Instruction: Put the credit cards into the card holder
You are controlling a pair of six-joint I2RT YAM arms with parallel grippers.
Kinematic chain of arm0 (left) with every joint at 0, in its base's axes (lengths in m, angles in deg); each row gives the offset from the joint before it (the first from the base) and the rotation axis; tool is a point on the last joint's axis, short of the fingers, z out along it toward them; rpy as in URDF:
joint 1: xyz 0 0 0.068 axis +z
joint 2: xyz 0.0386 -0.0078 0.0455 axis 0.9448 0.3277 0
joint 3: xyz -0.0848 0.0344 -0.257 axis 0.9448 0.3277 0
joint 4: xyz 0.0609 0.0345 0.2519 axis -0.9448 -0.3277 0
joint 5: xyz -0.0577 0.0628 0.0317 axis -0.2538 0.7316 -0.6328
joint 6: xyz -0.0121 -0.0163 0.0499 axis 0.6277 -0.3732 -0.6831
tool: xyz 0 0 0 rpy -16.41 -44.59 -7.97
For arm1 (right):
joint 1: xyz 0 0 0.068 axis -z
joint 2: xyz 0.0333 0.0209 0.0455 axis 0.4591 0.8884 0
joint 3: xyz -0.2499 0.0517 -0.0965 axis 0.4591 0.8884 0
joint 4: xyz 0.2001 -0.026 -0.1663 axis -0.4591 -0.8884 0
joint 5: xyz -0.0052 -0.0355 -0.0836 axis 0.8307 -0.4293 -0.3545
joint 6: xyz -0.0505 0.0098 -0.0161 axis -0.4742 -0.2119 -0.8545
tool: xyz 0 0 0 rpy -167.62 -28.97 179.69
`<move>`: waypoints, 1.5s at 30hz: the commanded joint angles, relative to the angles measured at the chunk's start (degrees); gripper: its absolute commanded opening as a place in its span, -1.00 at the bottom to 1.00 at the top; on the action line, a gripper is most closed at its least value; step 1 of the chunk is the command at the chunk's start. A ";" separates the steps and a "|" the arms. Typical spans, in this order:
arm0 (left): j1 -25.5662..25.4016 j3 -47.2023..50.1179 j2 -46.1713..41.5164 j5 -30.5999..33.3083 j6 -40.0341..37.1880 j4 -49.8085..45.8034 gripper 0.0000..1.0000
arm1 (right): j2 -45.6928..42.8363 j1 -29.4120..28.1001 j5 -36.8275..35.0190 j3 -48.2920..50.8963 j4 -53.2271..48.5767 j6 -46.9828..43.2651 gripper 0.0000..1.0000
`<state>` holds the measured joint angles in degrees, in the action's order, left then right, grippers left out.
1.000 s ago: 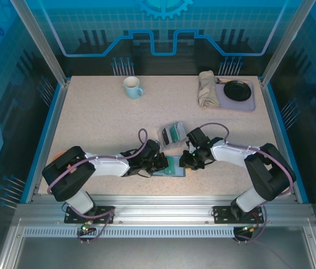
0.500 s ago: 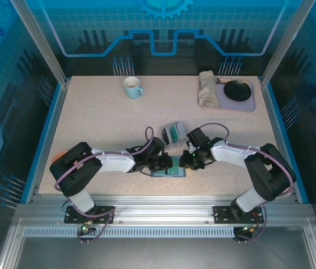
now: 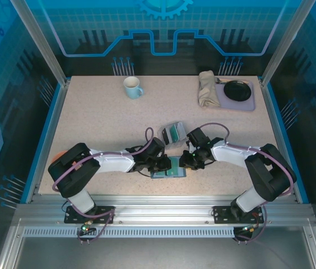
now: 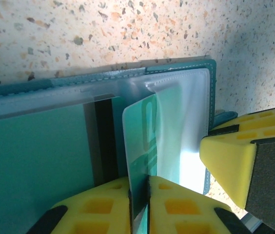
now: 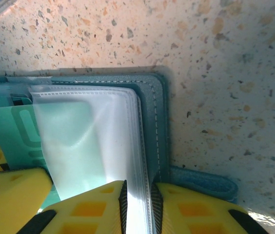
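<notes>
One shift: left fingers [image 4: 98, 207] nearer card holder [image 4: 103, 76].

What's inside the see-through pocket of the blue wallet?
A teal-green card sits partway under the clear pocket of the card holder; its green shows through the plastic. Yellow fingers cover the bottom edge, so anything down there is hidden.

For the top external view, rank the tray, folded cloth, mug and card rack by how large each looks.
1. tray
2. folded cloth
3. mug and card rack: these look about alike, and the rack is partly hidden, so they are not ranked against each other.
</notes>
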<state>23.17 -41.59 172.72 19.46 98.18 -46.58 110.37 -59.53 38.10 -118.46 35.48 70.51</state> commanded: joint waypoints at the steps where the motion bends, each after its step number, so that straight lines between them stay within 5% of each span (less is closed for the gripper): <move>1: -0.90 -1.12 1.35 -0.16 -1.99 -5.33 -0.76 | 1.00 -0.07 -1.70 1.85 -0.45 -0.43 -0.52; 45: -4.13 -8.31 2.28 3.04 -4.19 -14.55 -0.44 | 1.88 0.02 -1.62 2.92 1.42 0.58 -0.53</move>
<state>20.33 -50.69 176.56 23.00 93.99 -58.47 110.26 -59.51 38.28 -117.83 36.40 70.55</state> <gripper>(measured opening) 0.285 0.235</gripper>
